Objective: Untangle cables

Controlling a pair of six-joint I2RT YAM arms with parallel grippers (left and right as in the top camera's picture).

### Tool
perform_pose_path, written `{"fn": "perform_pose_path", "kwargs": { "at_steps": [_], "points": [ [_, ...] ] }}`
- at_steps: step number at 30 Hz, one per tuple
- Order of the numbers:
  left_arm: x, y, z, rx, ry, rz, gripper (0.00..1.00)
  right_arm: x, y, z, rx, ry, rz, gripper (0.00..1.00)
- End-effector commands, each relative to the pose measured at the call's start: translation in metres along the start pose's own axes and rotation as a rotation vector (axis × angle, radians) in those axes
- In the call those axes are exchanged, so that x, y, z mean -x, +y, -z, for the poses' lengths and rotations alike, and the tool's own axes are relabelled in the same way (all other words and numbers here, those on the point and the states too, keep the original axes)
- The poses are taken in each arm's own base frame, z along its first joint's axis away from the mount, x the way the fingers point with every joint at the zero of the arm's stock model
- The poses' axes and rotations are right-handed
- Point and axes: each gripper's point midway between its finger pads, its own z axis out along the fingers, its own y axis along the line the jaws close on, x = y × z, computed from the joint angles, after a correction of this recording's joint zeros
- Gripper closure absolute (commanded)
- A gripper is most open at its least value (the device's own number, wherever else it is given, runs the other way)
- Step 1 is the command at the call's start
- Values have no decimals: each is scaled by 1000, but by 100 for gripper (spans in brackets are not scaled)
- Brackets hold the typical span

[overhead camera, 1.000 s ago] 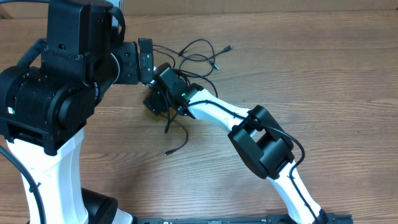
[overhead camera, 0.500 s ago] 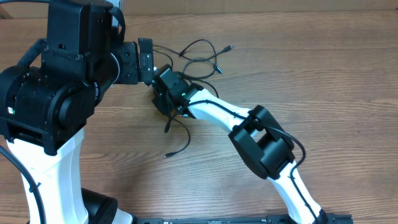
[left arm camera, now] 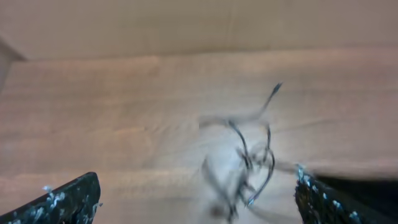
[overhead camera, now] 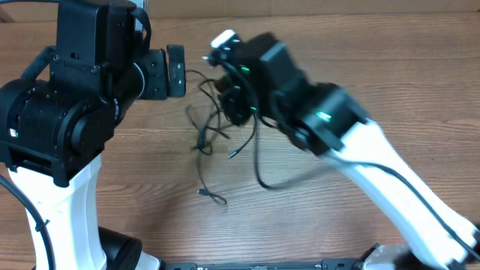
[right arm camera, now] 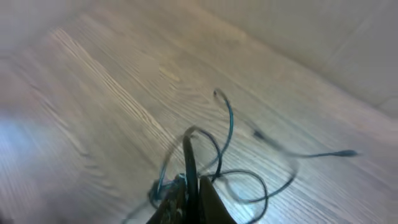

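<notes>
The cables (overhead camera: 204,136) are thin black cords, partly lifted off the wooden table (overhead camera: 405,67). My right gripper (overhead camera: 234,105) is shut on a strand of them and holds the bunch above the table, blurred with motion. Loose strands hang down, and one plug (overhead camera: 202,193) lies on the wood. In the right wrist view the shut jaws (right arm camera: 189,198) pinch a cord, with loops (right arm camera: 249,180) trailing beyond. My left gripper (overhead camera: 178,71) stands open just left of the bunch. Its two fingertips (left arm camera: 65,199) frame the blurred cables (left arm camera: 242,165), touching nothing.
The big black gripper end of the left arm (overhead camera: 67,112) fills the left side of the overhead view. The white link of the right arm (overhead camera: 405,180) crosses the lower right. A wall edge runs along the table's far side (left arm camera: 186,37).
My right gripper has shut on the cables and swung up and to the right, dragging the strands with it. The left arm has not moved.
</notes>
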Motion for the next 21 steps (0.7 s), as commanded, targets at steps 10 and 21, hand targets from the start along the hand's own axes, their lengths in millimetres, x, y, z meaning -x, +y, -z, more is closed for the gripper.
{"fn": "perform_pose_path", "kwargs": {
  "at_steps": [10,21],
  "points": [
    [36,-48,-36,-192,-60,73,0,2,-51,103,-239,-102,-111,96],
    [-12,-207,-164,-1030,259,-143,0,2,-64,155,-337,-189,-161,96]
  ]
}}
